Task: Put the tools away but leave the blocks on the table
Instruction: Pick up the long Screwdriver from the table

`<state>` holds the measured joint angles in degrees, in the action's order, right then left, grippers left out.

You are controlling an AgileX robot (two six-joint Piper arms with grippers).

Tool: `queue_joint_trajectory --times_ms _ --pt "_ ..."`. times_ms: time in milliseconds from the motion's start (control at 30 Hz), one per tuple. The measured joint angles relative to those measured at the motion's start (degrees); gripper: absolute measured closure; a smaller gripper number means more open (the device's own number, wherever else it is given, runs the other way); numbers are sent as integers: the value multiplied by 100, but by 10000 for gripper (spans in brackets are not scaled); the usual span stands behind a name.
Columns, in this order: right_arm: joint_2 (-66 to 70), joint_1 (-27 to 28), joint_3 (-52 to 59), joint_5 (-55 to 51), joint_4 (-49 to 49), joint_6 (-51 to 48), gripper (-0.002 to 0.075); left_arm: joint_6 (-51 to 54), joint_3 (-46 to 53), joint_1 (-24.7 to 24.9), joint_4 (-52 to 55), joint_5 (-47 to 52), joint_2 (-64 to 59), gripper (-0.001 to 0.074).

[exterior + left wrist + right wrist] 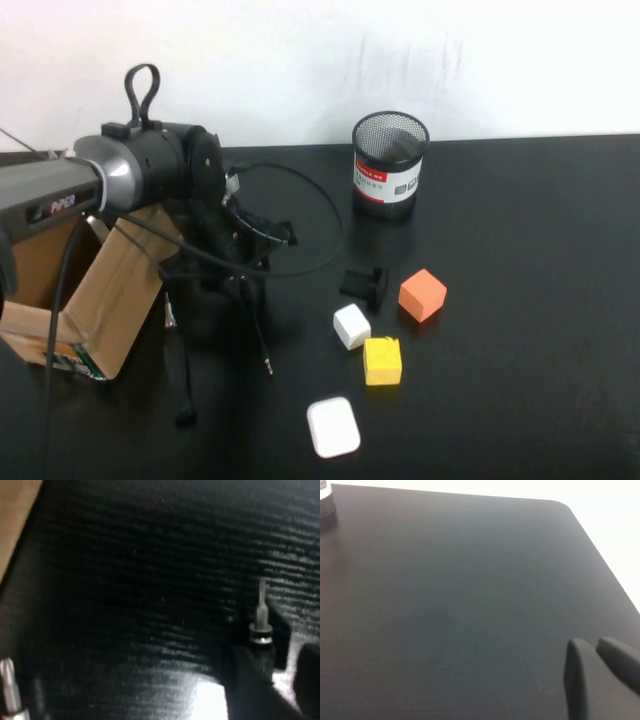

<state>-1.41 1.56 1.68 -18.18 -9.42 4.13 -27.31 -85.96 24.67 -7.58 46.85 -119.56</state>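
Note:
My left gripper (228, 285) points down at the table (520, 400) beside the cardboard box. In the left wrist view the left gripper (272, 652) is open around a tool, a thin black rod with a metal tip (261, 622). The rod lies against one finger (245, 685), with a bright gap to the other finger. From above, the rod (262, 345) runs out below the gripper. A black-handled screwdriver (180, 375) lies left of it. The orange block (422, 294), white block (351, 326) and yellow block (382, 361) sit mid-table. My right gripper (590, 642) is shut over bare table.
An open cardboard box (95, 300) stands at the left edge. A black mesh cup (390, 165) stands at the back. A small black clip (365, 283) lies by the orange block. A white rounded case (333, 427) lies near the front.

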Motion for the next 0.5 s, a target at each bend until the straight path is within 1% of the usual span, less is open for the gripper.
queue_joint_trajectory --times_ms 100,133,300,400,500 --pt "0 0 0 0 0 0 729 -3 -10 0 39 -92 -23 642" --pt "0 0 0 0 0 0 729 37 -10 0 39 -121 -24 671" --pt "0 0 0 0 0 0 729 332 -10 107 77 -325 -24 680" --pt "0 0 0 0 0 0 729 546 -10 303 209 -616 16 680" --pt "0 0 0 0 8 0 729 612 -114 597 588 -979 217 680"
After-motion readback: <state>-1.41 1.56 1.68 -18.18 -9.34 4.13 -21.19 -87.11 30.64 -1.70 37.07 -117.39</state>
